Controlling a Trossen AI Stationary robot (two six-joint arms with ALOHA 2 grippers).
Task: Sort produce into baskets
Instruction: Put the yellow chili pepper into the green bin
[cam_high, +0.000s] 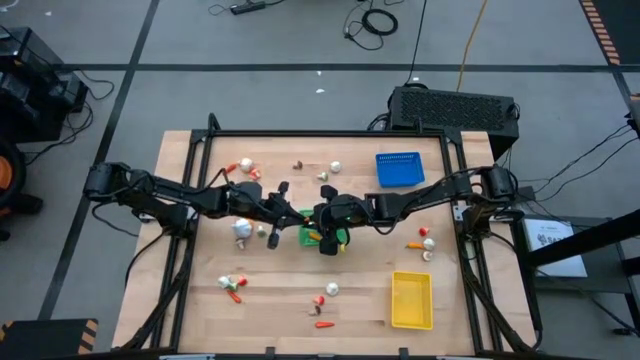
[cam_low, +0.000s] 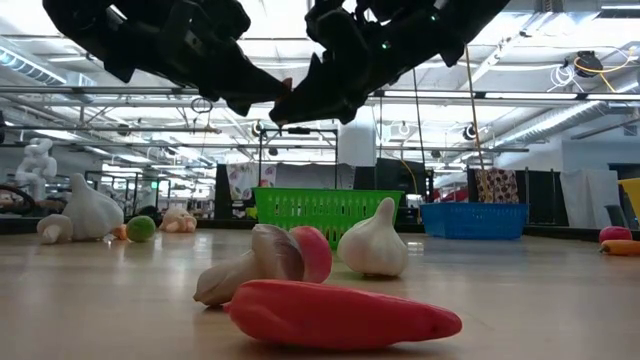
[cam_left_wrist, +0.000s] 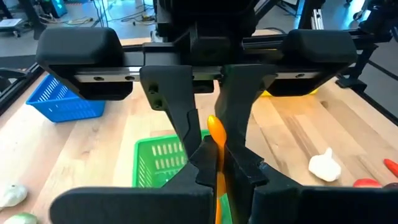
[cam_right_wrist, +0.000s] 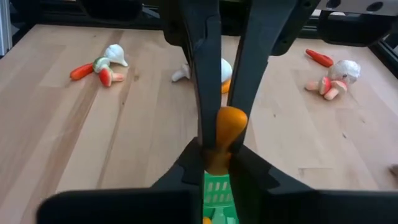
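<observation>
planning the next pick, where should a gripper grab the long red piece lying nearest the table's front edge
Grip the long red piece across its thick middle, straight down from above: it lies flat on the table, tapering toward one end, clear of the pale piece behind. Left gripper and right gripper both clamp an orange piece over the green basket.

Red pepper (cam_low: 340, 312) lies before garlic (cam_low: 373, 240) and green basket (cam_low: 320, 213).

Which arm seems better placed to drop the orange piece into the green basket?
Right, likely: the right pincer hangs over the green basket; the left pincer sits beside it, both at the orange piece.
</observation>
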